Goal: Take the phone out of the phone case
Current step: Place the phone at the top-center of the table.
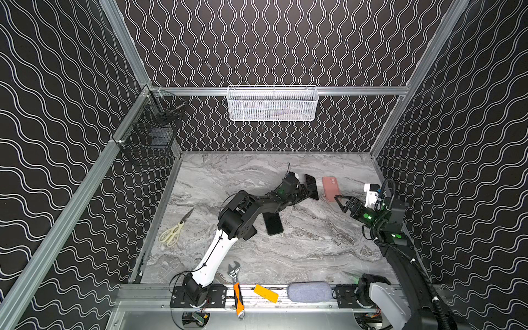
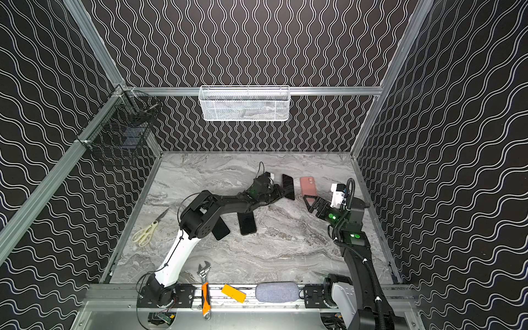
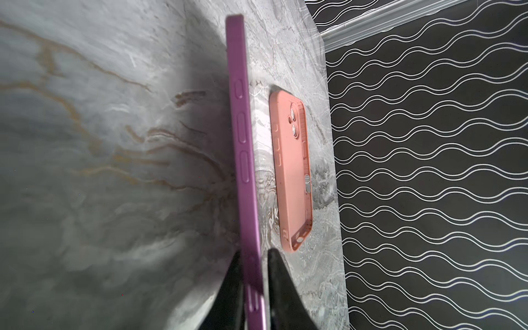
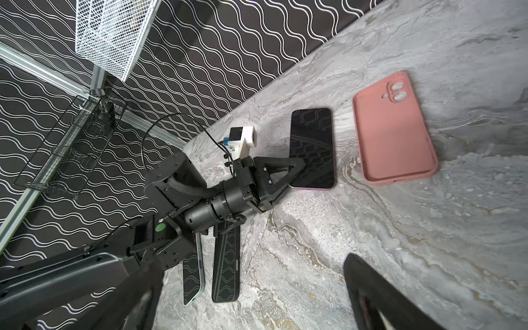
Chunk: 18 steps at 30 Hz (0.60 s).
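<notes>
Between the fingers of your left gripper (image 3: 254,253) sits one end of the purple phone (image 3: 243,137), seen edge-on in the left wrist view. The jaws stand narrow. One finger (image 3: 233,288) lies against the phone and a thin dark gap shows beside the other. You cannot tell from this whether the grip is firm. In the right wrist view the phone shows its dark screen, tilted, with one finger of the left gripper over a corner. Whether its long edge rests on the marble tabletop (image 1: 314,251) cannot be told.

Just past the phone, on the side away from your left gripper, the pink phone case (image 4: 394,128) lies flat with its open side up and its camera cutouts showing. Phone and case are apart and not touching, so the phone is out of the case.

Your right gripper (image 1: 340,203) hangs with its jaws spread wide and holds nothing. Its fingertips are near the case's closer end.

Behind the left gripper, beneath that arm, a pale-edged phone (image 4: 194,274) and a black phone (image 4: 225,268) lie side by side on the tabletop.

Well behind both grippers, at the front rail, you have an adjustable wrench (image 1: 237,285), a yellow block (image 1: 265,293) and a grey pouch (image 1: 310,292). Cream-handled scissors (image 1: 173,233) lie off the left arm's outer side.
</notes>
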Each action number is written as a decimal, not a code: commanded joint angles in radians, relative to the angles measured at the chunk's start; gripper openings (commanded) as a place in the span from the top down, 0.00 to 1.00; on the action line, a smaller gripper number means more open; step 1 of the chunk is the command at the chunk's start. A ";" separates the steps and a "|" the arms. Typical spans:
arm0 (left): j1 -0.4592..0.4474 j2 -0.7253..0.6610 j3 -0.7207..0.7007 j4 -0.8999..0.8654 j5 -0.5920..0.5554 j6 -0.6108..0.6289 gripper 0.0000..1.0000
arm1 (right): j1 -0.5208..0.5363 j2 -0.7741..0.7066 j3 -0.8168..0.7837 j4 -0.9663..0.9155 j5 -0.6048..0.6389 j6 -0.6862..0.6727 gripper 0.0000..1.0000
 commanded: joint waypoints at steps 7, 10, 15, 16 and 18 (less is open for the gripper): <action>0.004 -0.018 -0.008 0.032 -0.016 0.055 0.69 | -0.001 -0.105 -0.035 0.032 0.090 0.022 0.01; 0.004 -0.038 -0.013 0.013 -0.029 0.094 0.68 | -0.001 -0.116 -0.049 0.059 0.093 0.028 0.01; 0.003 -0.073 -0.021 -0.042 -0.057 0.159 0.63 | -0.001 -0.048 0.008 -0.035 0.055 -0.042 0.01; 0.003 -0.079 -0.021 -0.054 -0.064 0.173 0.60 | -0.001 -0.036 0.013 -0.040 0.056 -0.046 0.01; 0.003 -0.085 -0.022 -0.072 -0.069 0.185 0.59 | -0.001 -0.026 0.021 -0.052 0.053 -0.055 0.01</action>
